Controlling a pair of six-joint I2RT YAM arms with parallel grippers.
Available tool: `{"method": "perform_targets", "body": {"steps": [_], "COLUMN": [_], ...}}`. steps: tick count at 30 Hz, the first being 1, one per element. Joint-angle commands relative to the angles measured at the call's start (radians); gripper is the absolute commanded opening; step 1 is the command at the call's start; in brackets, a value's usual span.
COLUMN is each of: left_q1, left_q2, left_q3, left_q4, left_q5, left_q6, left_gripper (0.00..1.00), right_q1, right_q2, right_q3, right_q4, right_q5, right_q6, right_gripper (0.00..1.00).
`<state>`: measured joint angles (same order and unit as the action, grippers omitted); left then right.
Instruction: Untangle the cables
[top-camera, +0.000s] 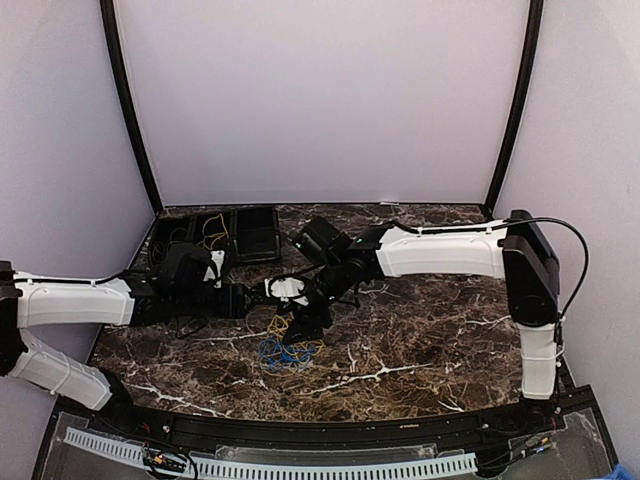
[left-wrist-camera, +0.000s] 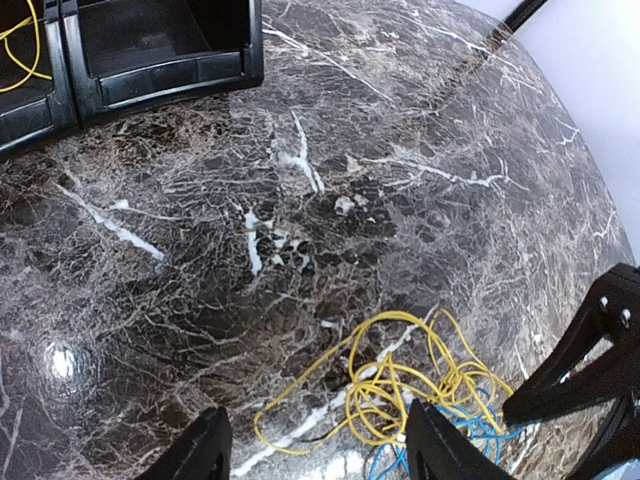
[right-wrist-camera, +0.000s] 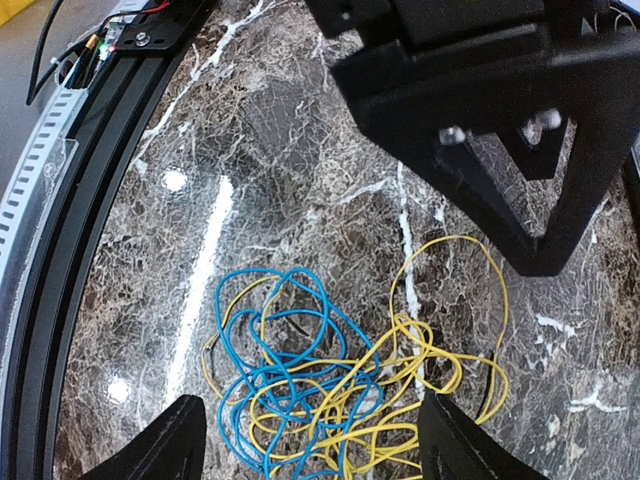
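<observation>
Right gripper (right-wrist-camera: 312, 440) hung spread and empty above yellow cable (right-wrist-camera: 405, 340) and blue cable (right-wrist-camera: 280, 400), interlaced on the table (right-wrist-camera: 300, 150); left gripper (left-wrist-camera: 318, 450) likewise agape (nothing held). Best bet was 1 colour per gripper, outer loops, drawn apart slowly.

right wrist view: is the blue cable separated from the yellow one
No, the blue cable and yellow cable lie interlaced in one heap.
</observation>
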<state>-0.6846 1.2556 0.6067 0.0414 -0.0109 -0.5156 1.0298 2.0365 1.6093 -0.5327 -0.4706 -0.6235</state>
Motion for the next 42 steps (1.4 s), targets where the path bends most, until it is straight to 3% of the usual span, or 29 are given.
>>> {"method": "perform_targets", "body": {"steps": [1,7,11,13,16,18,24,30,36,42], "left_q1": [0.012,0.013,0.015,0.016,0.018,0.018,0.019,0.02,0.022,0.023], "left_q2": [0.105,0.204,0.235,0.245,0.24,0.214,0.023,-0.208,-0.328,-0.359], "left_q3": [-0.009,-0.028,-0.035,-0.035,-0.032,-0.031,0.0,0.136,0.487,0.798], "left_q4": [0.01,0.112,0.168,0.181,0.183,0.17,0.047,-0.161,-0.39,-0.398], "left_q5": [0.027,0.107,0.128,0.14,0.148,0.14,0.038,-0.131,-0.352,-0.482], "left_q6": [-0.029,-0.047,-0.033,-0.024,-0.019,-0.02,-0.02,0.056,0.234,0.405], "left_gripper": [0.64,0.56,0.43,0.32,0.08,0.01,0.0,0.0,0.0,0.0], "right_q1": [0.026,0.037,0.037,0.037,0.037,0.036,0.032,0.023,0.018,0.016], "right_q2": [0.032,0.075,0.092,0.104,0.127,0.124,0.11,0.117,0.111,0.112], "right_q3": [0.066,0.063,0.022,0.003,-0.019,-0.055,-0.131,-0.172,-0.21,-0.221], "right_q4": [0.033,0.051,0.077,0.083,0.077,0.104,0.138,0.12,0.115,0.104], "right_q5": [0.002,0.009,0.006,0.006,0.014,0.024,0.034,0.044,0.065,0.067], "right_q6": [0.002,0.001,0.006,0.008,0.018,0.038,0.054,0.047,0.045,0.045], "right_gripper": [0.74,0.75,0.75,0.73,0.69,0.64,0.42,0.22,0.12,0.1]}}
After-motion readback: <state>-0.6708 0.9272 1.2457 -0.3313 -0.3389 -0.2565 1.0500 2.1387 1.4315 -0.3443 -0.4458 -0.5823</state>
